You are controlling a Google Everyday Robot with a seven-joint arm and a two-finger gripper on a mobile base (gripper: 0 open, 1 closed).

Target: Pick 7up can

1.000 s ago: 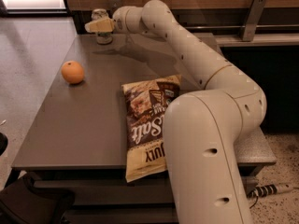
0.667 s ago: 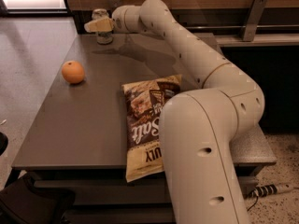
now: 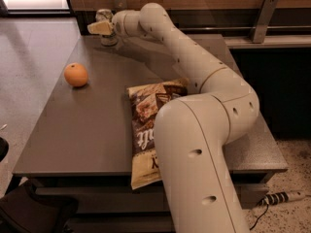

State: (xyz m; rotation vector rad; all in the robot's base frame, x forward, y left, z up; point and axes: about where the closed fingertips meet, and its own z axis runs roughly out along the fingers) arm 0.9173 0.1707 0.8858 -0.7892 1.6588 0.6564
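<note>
The 7up can [image 3: 107, 37] stands upright at the far left corner of the grey table [image 3: 87, 125], close to the back wall. Its silver top shows above the gripper and its pale body below. My gripper [image 3: 100, 28] reaches across the table from the right and sits at the can, level with its upper half and covering part of it. The can rests on the table.
An orange [image 3: 76, 74] lies on the left side of the table. A brown and white snack bag [image 3: 148, 125] lies mid-table, partly under my arm [image 3: 194, 67]. A wooden wall panel and a metal rail run behind the table. A power strip [image 3: 282, 197] lies on the floor at right.
</note>
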